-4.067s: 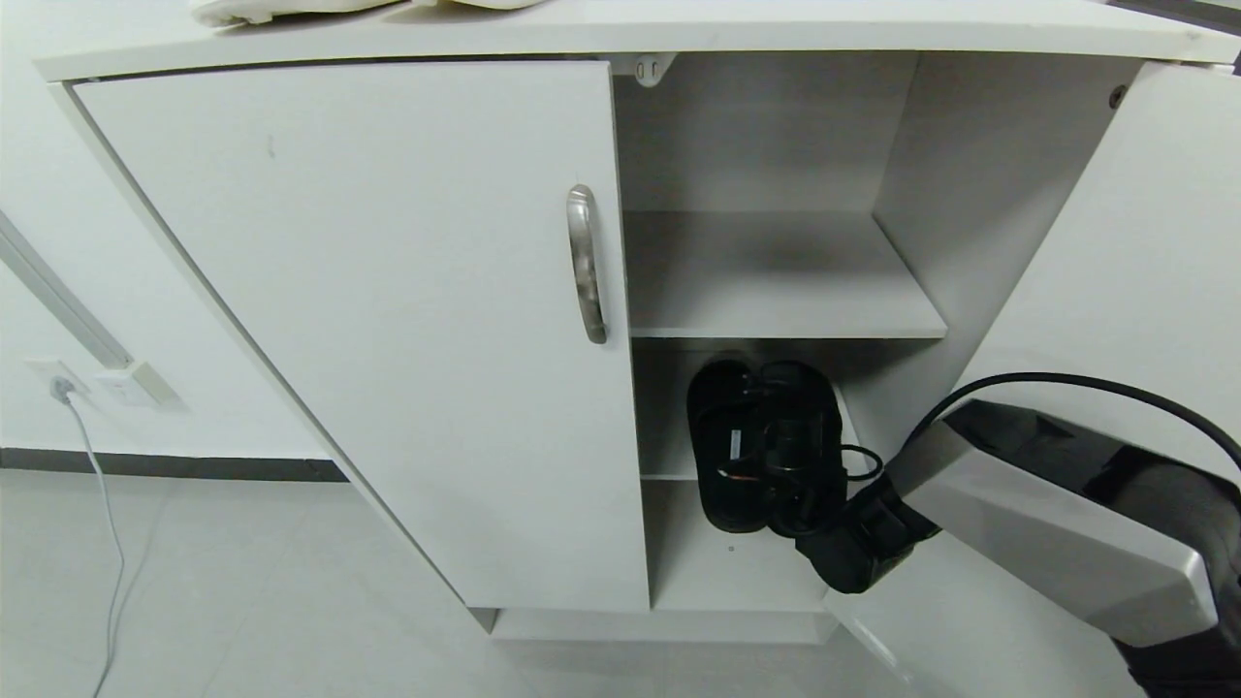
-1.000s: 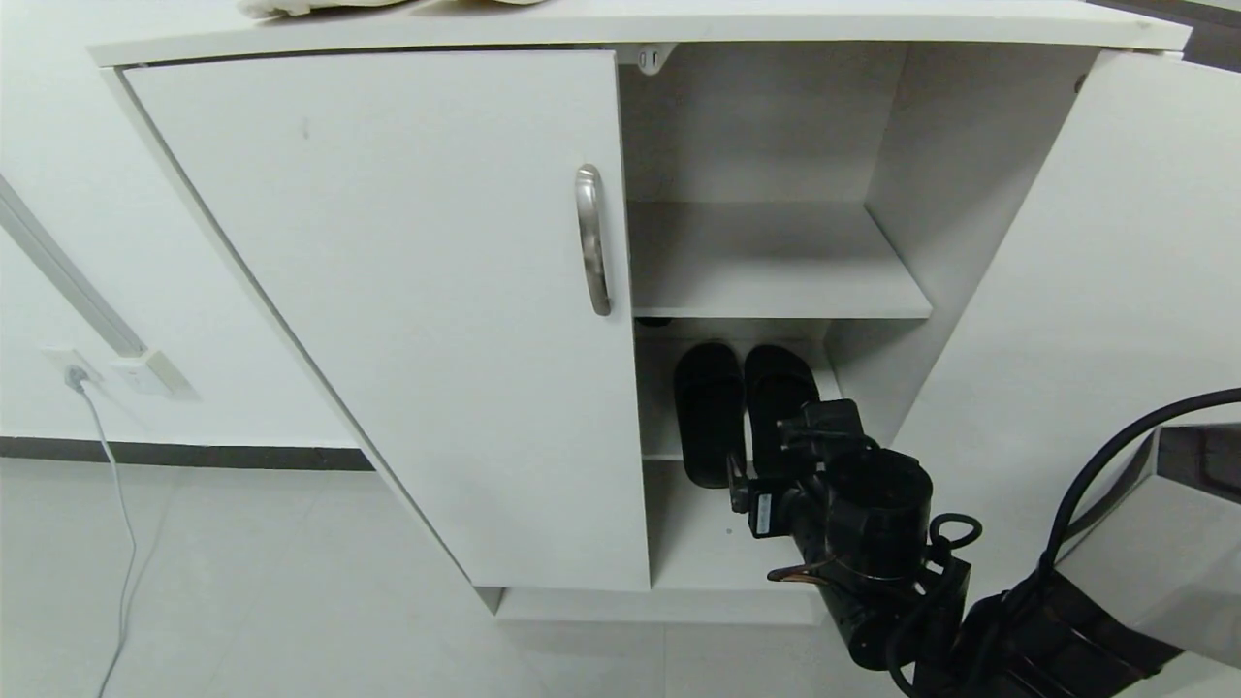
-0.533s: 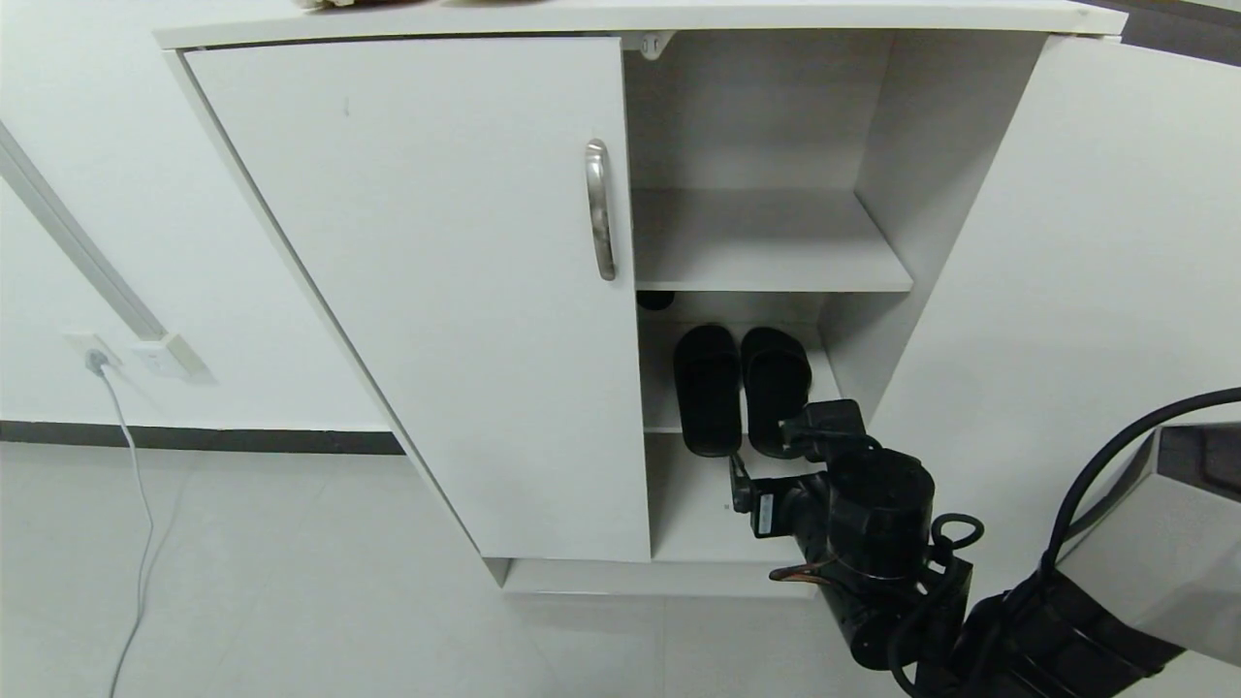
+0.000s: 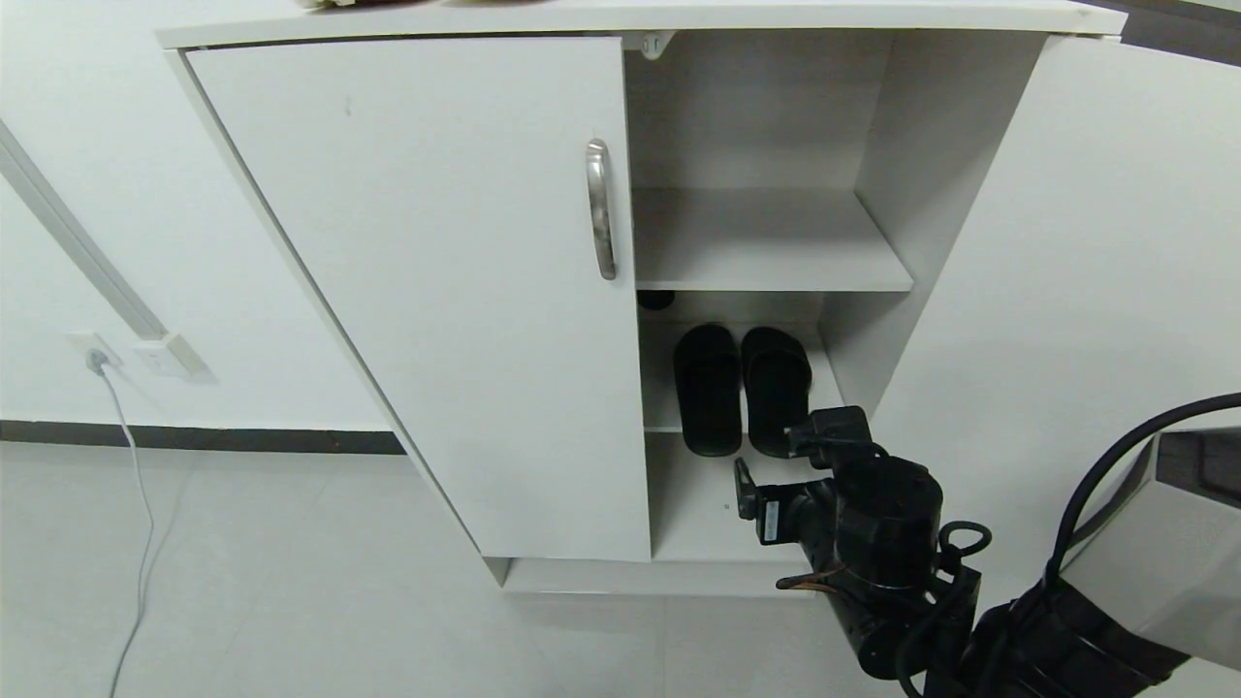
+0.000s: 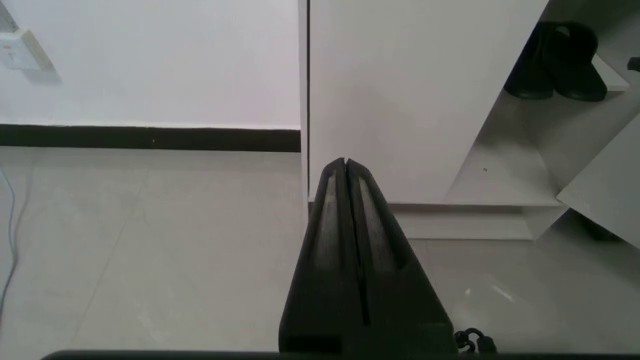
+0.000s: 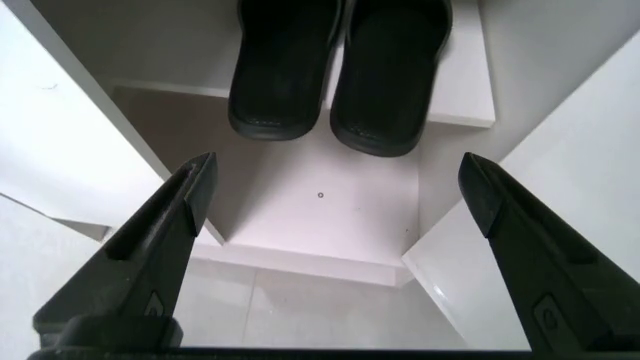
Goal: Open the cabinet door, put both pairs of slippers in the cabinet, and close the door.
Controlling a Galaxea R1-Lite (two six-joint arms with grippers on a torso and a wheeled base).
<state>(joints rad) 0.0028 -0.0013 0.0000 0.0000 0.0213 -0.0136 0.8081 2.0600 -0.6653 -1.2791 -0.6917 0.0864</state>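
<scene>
A pair of black slippers (image 4: 708, 388) lies side by side, toes inward, on the lower middle shelf of the white cabinet (image 4: 873, 136). The pair also appears in the right wrist view (image 6: 285, 60) and the left wrist view (image 5: 560, 60). The cabinet's right door (image 4: 1066, 291) stands open, while the left door (image 4: 436, 291) with its metal handle (image 4: 600, 208) is closed. My right gripper (image 4: 785, 456) hangs open just outside the opening, below the slippers' heels, its fingers apart (image 6: 335, 175) with nothing between them. My left gripper (image 5: 345, 165) is shut and empty above the floor before the left door.
The upper shelf (image 4: 766, 242) and bottom shelf (image 4: 698, 514) are bare. A light-coloured thing (image 4: 334, 3) lies on the cabinet top. A wall socket with a cable (image 4: 92, 361) is at the far left. Open floor (image 4: 291, 601) lies left of the cabinet.
Four seconds ago my right gripper was at the shelf with the slippers; now they lie there and the gripper has drawn back, open. The head view has shifted.
</scene>
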